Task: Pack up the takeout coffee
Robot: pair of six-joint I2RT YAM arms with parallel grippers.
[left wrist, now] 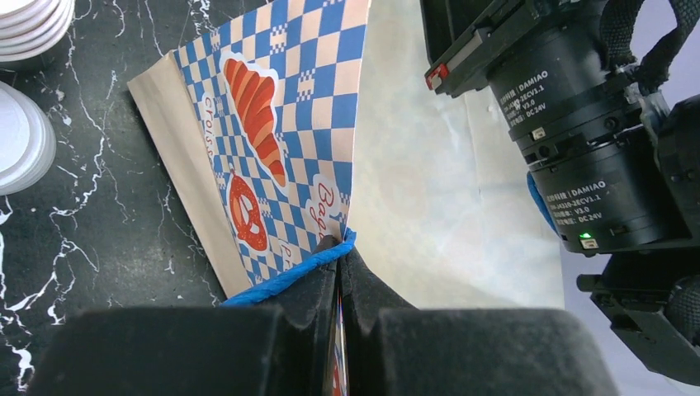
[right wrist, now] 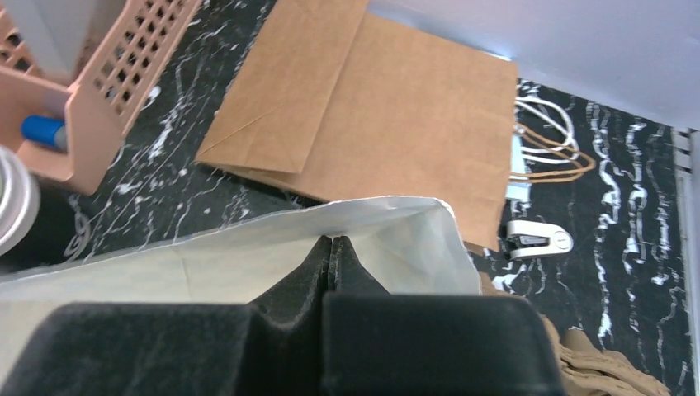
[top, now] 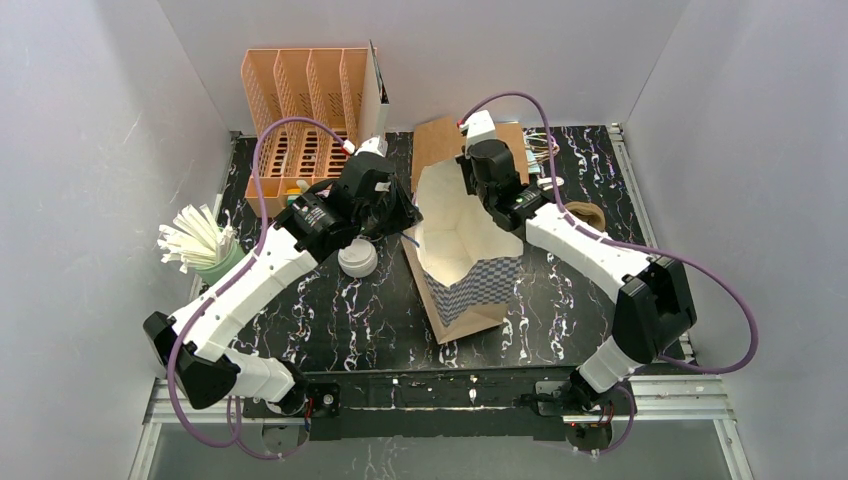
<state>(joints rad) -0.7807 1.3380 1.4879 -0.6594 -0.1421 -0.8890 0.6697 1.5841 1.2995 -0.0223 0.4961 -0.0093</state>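
Black fingers of the left tool (left wrist: 340, 252) crowd the bottom of its wrist view, pressed together on the left rim of the checked bag (top: 472, 285), with a blue strip (left wrist: 285, 279) caught right at the pinch. From where I stand the right tool (right wrist: 331, 247) does much the same on the far rim: its fingers are closed on the paper edge, with the bag's pale inside spread below them. Between the two the bag stands upright in the middle of the black marbled tabletop (top: 330, 320), mouth wide open. Its outside is printed in blue checks with a croissant and a pretzel.

A stack of white lids sits on the tabletop just left of the bag, under the left wrist and outside the bag. In the left wrist view, two stacks of round white lids (left wrist: 21, 140) show at the left edge, near the bag's side but apart from it. The brown pulp tray (top: 585, 215) lies to the right of the bag, behind the right forearm and partly hidden by it.

Further back a plain brown bag (right wrist: 371, 107) lies flat, its cord handles (right wrist: 549, 153) trailing to the right, with a small white clip-like thing (right wrist: 536, 241) just beside them. A peach slotted rack (top: 300, 100) stands in the far left corner, and the green cup of white straws (top: 200, 245) stands by the left wall
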